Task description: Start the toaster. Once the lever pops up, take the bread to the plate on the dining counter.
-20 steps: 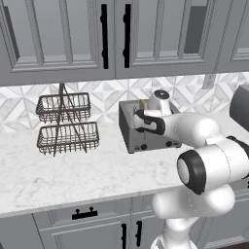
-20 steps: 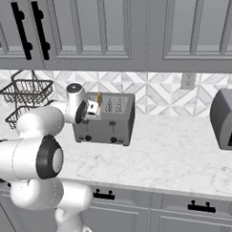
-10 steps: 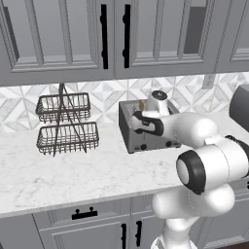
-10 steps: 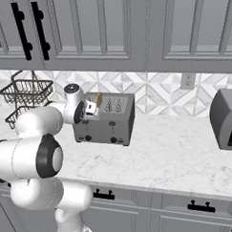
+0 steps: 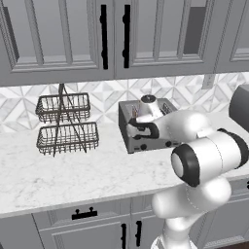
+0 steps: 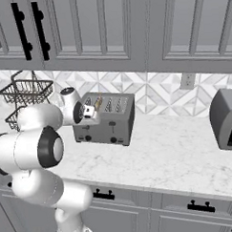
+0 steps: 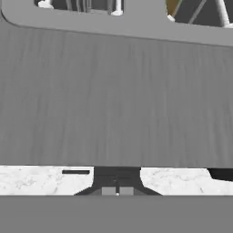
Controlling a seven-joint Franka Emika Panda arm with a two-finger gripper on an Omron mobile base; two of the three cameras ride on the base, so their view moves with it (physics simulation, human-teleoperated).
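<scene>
gripper (image 7: 118,191): jaws closed together, nothing between them, right at the toaster's front face
toaster (image 6: 111,120): on the marble counter (image 6: 177,153), against the patterned backsplash
bread (image 6: 98,99): tan slice standing in a toaster slot
wire basket (image 5: 65,124): two tiers, further left on the counter

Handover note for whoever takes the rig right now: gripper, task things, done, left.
Gripper: shut, holding nothing, pressed close against the toaster's end face.
Toaster: on the marble counter by the backsplash, next to the wire basket rack.
Bread: tan slice standing in a slot at the arm's end.
Done: arm brought to the toaster's lever end.
Left: whether the lever is down can't be told; confirm start, wait for pop-up, carry the bread to the plate.
</scene>
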